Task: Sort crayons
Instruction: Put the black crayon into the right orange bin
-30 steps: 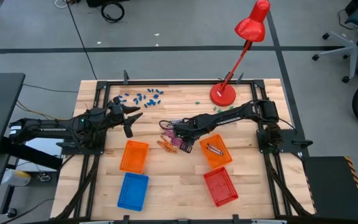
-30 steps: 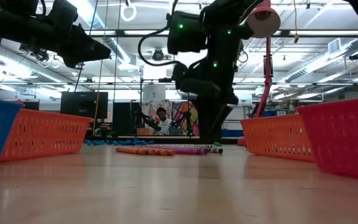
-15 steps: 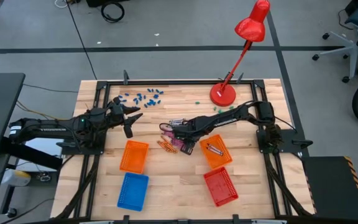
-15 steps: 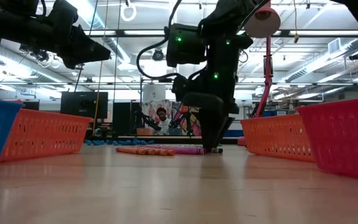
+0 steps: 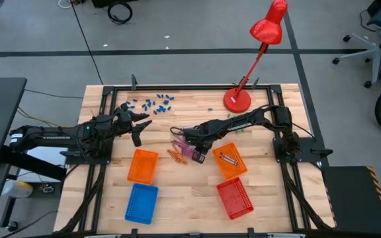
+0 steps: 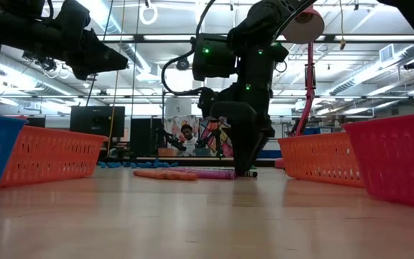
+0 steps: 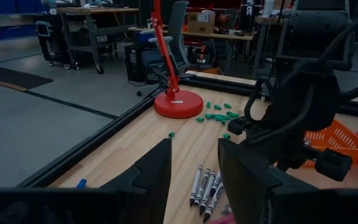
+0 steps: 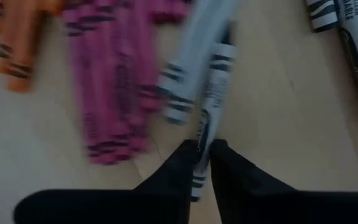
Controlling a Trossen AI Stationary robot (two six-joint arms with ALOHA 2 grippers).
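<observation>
A loose heap of crayons lies mid-table: magenta ones, orange ones and grey ones. My right gripper points straight down into the heap and is shut on one grey crayon. In the low view its fingers reach down to the tabletop. My left gripper hovers open and level at the table's far left, holding nothing. Its wrist view shows a few grey crayons lying side by side on the wood. My right gripper pinches the grey crayon near one end between its two fingertips. The fingers come from above, pointing down. The rest of the crayon runs out past the fingertips, over the table, beside another grey crayon. Whether it is lifted clear I cannot tell.
An orange basket and a blue basket stand near left; an orange basket holding a few crayons and a red basket near right. A red desk lamp stands at the back, with blue bits and green bits scattered nearby.
My right gripper has sunk onto the crayon heap, shifting a little toward the table's near edge, and its fingers have drawn together on a grey crayon.
</observation>
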